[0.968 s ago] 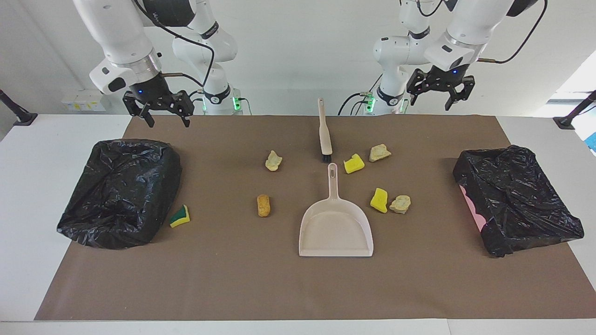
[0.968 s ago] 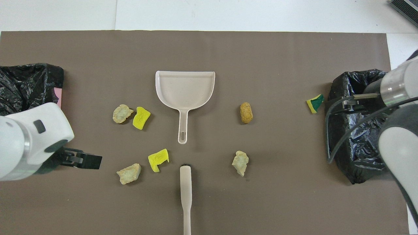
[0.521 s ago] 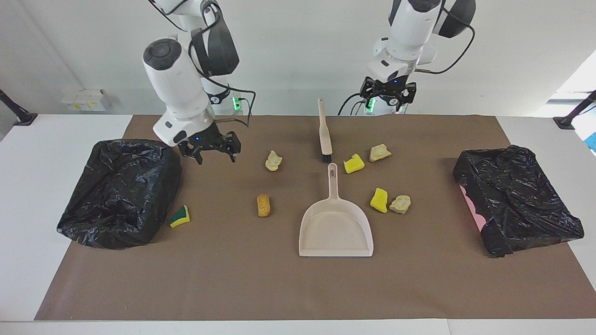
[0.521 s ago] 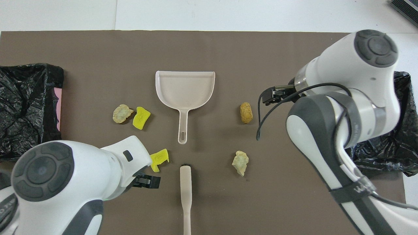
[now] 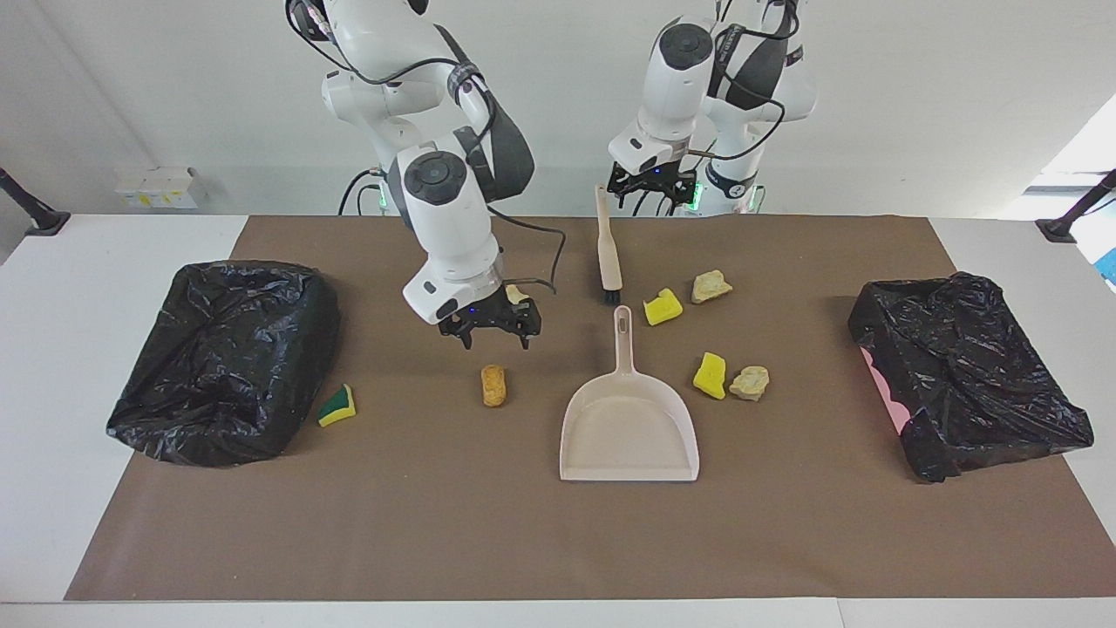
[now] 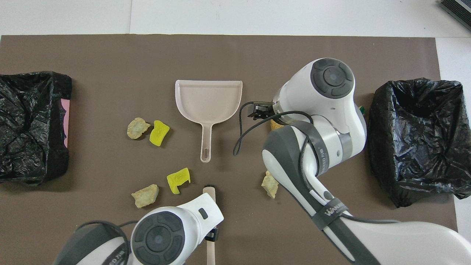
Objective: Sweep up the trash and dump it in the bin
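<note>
Trash lies scattered on the brown mat: two yellow sponge blocks (image 5: pixel 663 306) (image 5: pixel 710 375), pale beige lumps (image 5: pixel 711 285) (image 5: pixel 750 382), an orange-brown bun (image 5: pixel 493 385) and a green-and-yellow sponge (image 5: pixel 336 406). One more lump (image 5: pixel 516 293) peeks out past my right gripper (image 5: pixel 495 333), which hangs open and empty well above the mat, roughly over the bun. A beige dustpan (image 5: pixel 629 427) and a beige brush (image 5: pixel 608 249) lie mid-mat. My left gripper (image 5: pixel 654 188) hovers open by the brush handle's end. Black-bagged bins (image 5: pixel 222 358) (image 5: pixel 968 384) sit at both ends.
The brush's bristles (image 6: pixel 209 187) point at the dustpan handle (image 6: pixel 206 147). In the overhead view the right arm's wrist (image 6: pixel 327 92) covers most of the bun and the green-and-yellow sponge. White tabletop (image 5: pixel 105 253) borders the mat.
Both arms swung inward from the table's ends. The right gripper came down from beside its bin to near the bun. The left gripper moved to the brush handle's end. No trash moved.
</note>
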### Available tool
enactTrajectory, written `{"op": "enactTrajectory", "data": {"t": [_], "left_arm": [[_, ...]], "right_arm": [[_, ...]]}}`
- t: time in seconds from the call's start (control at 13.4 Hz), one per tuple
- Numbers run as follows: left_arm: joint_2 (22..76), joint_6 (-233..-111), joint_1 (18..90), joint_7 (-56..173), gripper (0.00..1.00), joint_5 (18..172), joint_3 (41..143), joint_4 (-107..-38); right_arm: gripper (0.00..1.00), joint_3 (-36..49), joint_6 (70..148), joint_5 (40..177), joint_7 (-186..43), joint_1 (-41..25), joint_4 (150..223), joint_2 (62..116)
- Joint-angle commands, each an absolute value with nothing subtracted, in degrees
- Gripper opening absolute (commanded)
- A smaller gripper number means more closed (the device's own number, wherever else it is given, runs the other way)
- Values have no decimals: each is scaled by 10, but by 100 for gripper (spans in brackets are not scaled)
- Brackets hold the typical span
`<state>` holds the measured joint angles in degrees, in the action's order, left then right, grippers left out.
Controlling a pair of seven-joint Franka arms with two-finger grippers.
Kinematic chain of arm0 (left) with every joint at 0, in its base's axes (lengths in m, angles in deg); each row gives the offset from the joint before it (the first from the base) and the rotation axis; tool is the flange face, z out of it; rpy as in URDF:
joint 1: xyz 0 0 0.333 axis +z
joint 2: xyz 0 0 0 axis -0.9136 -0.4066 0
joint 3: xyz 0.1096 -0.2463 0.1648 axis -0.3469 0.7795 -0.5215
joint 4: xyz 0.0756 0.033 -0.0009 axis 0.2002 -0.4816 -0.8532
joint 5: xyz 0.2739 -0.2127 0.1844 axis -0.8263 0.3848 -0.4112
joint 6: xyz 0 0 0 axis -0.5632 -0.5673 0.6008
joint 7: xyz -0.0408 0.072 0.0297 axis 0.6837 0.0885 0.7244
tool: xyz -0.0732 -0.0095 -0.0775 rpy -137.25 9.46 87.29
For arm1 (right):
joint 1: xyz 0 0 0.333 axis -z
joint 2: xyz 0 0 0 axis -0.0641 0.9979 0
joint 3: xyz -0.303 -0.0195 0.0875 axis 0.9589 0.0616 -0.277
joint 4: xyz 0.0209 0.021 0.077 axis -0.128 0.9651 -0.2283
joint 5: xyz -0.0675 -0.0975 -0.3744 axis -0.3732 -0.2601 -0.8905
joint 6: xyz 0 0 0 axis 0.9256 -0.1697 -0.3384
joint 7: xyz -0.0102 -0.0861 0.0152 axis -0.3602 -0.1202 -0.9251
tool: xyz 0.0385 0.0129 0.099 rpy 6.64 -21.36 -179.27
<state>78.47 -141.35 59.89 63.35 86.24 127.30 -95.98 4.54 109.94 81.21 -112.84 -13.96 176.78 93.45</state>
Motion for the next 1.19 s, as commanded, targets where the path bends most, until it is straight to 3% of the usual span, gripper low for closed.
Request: {"op": "enactTrajectory", "data": {"t": [0.0,0.37,0.52,0.67,0.74,1.04,1.12], "left_arm": [[809,-1466,596,649,100,906,1313,-1019],[806,-1535,592,677,100,969,1401,-1092],[806,-1546,592,680,89,1007,1409,-1105],[805,-1540,592,679,65,1007,1409,-1105],[804,-1539,594,679,58,1007,1408,-1104],[800,-1538,599,677,54,1007,1408,-1098],[800,-1539,601,677,54,1006,1409,-1098]], "right_arm": [[100,47,1125,808,-1209,-180,1756,965],[100,46,1203,807,-1280,-215,1759,991],[100,50,1200,778,-1282,-257,1756,1006],[100,48,1199,743,-1284,-266,1755,1015],[100,47,1199,741,-1289,-269,1753,1018],[98,46,1200,739,-1290,-271,1753,1028],[85,47,1202,739,-1289,-270,1753,1027]]}}
